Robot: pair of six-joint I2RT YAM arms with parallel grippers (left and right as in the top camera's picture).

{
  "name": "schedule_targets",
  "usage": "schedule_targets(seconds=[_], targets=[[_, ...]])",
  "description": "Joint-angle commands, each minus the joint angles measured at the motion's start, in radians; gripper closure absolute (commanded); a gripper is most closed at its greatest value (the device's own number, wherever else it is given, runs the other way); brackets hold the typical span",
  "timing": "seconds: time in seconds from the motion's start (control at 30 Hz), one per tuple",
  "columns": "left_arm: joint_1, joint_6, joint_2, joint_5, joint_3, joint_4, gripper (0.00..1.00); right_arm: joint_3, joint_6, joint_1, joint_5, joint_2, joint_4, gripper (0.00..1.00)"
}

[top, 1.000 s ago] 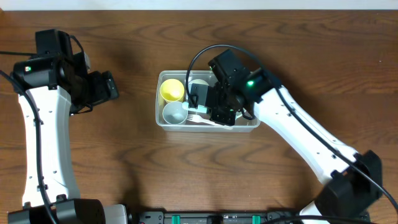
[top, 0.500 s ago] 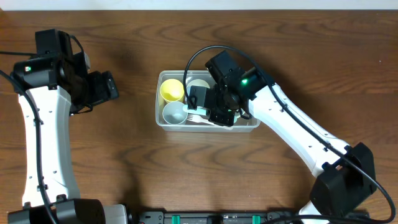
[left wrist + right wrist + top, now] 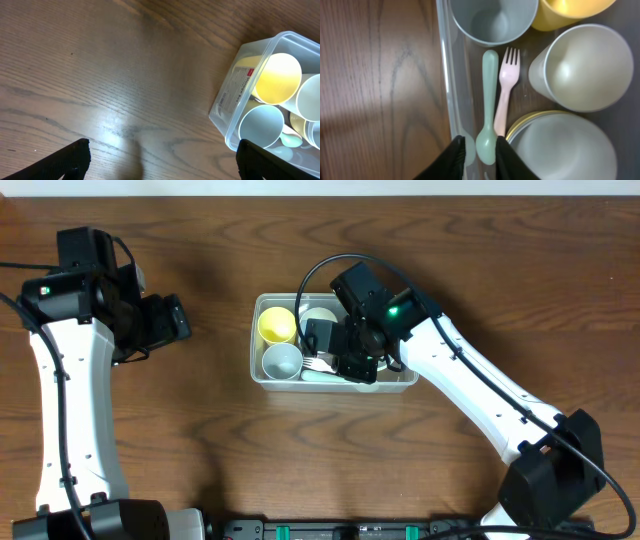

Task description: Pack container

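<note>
Overhead, the container (image 3: 256,340) sits on the table (image 3: 200,440) with the right gripper (image 3: 480,152) above it; the left gripper (image 3: 162,160) hangs wide open, well apart. Right jaws stand narrow above the wide end of the green spoon (image 3: 489,85). I'd spread them fully, then lift straight up, clear of the pink fork (image 3: 507,80).

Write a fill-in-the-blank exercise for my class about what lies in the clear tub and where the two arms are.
1. Inside the container, the fork is coloured ___.
2. The spoon lying next to the fork is pale ___.
3. The gripper with its jaws above the spoon belongs to the ___ arm.
4. The left gripper hovers outside the container, over the wooden ___.

Missing words: pink; green; right; table.
</note>
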Motion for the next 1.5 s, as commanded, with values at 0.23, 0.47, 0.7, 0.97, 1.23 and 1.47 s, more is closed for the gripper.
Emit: schedule_targets(seconds=[0.23,0.47,0.7,0.97,1.23,1.47], targets=[[0.005,-0.008,0.000,0.005,-0.006,-0.003,0.07,0.034,0.486,-0.029,0.357,-0.014,0.247,0.72],[-0.010,0.037,0.000,0.006,-0.006,0.009,0.07,0.061,0.961,-0.246,0.452,-0.090,0.318,0.34],[-0.153,0.183,0.000,-0.018,-0.006,0.092,0.06,0.061,1.087,-0.475,0.353,-0.101,0.272,0.01],[-0.197,0.183,0.000,-0.103,-0.006,0.161,0.06,0.061,1.008,-0.602,0.356,-0.102,0.210,0.01],[-0.201,0.195,-0.035,-0.088,-0.016,0.138,0.06,0.050,1.043,-0.607,0.359,-0.172,0.086,0.01],[-0.201,0.193,-0.274,-0.087,-0.232,0.243,0.06,-0.124,1.091,-0.578,0.416,-0.359,0.097,0.01]])
